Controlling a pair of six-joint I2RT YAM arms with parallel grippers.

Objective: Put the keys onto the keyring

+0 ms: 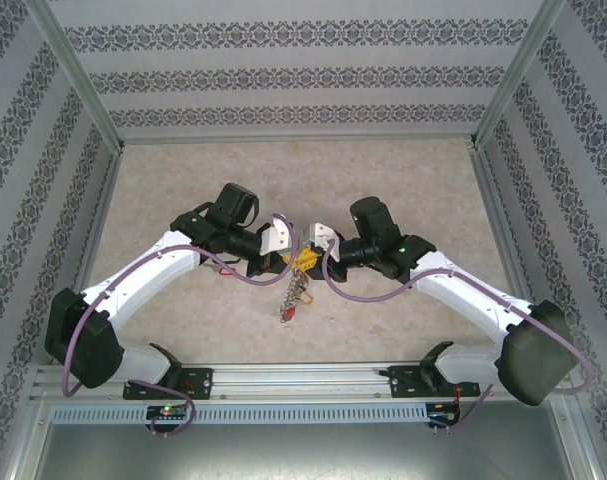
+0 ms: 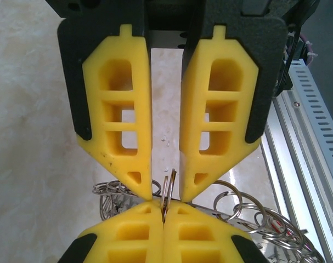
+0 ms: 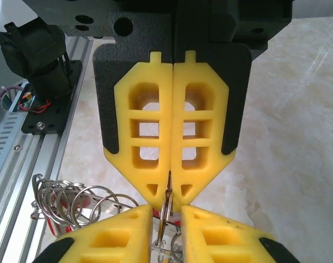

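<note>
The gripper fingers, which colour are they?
Yellow fingers, set in black holders; best seen in the right wrist view.

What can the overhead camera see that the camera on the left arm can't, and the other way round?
Overhead adds: the left arm and right arm at full length, the patterned walls, and a red tag at the near end of the key ring.

The left arm's camera adds close detail: one thin loop standing edge-on between the yellow fingertips, with more wire loops fanned out on both sides.

Both share: the left tool and right tool meeting tip to tip over the table.
</note>
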